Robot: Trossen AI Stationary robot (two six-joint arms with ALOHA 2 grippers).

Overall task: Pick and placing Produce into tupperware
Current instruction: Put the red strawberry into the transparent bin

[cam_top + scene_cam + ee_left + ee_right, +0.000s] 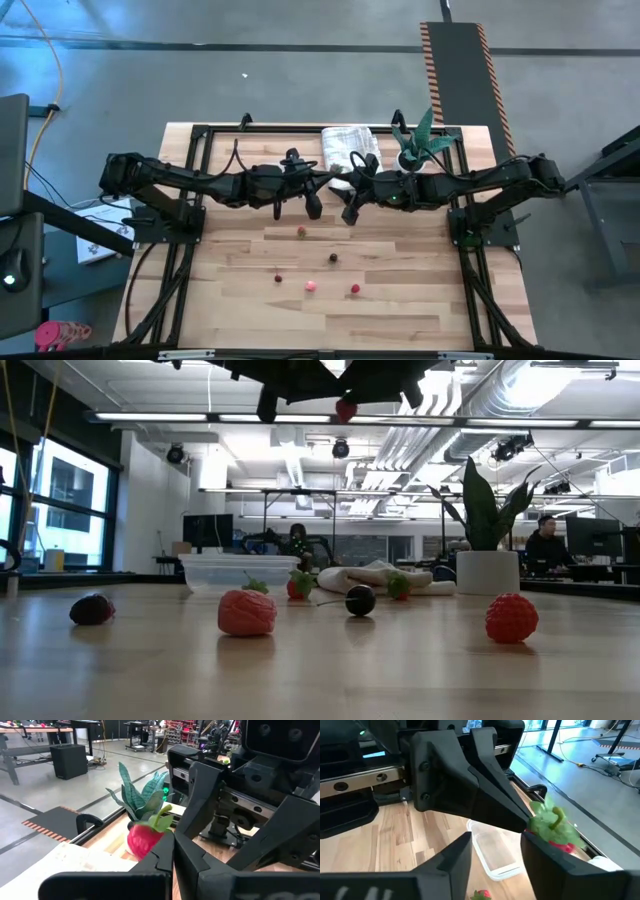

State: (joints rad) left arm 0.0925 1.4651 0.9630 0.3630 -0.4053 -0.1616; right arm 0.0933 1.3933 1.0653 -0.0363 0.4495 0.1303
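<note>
Step in hand: I judge this as carrying one strawberry [145, 839] to the tupperware [492, 852] for release.
Left gripper [313, 207]: high over the far middle of the table [400, 320]; its fingers look closed on the strawberry at their very tips, leafy cap outward.
Right gripper [350, 213]: tip to tip with the left one; its fingers [452, 857] stand wide apart and empty, and the berry sits just past one of them.
Tupperware: on the wood below the two tools, left of the towel [350, 145]; from overhead I cannot pick it out under the arms.
Other produce: five loose pieces [311, 286] lie on the near half, well apart from the tub.
Doing it well: I would pull the right arm clear first, centre the berry over the tub using the right wrist view, lower close to the floor, then part the fingers.
Risk: a tip-only hold can slip; a high drop may bounce out of the shallow tub.
</note>
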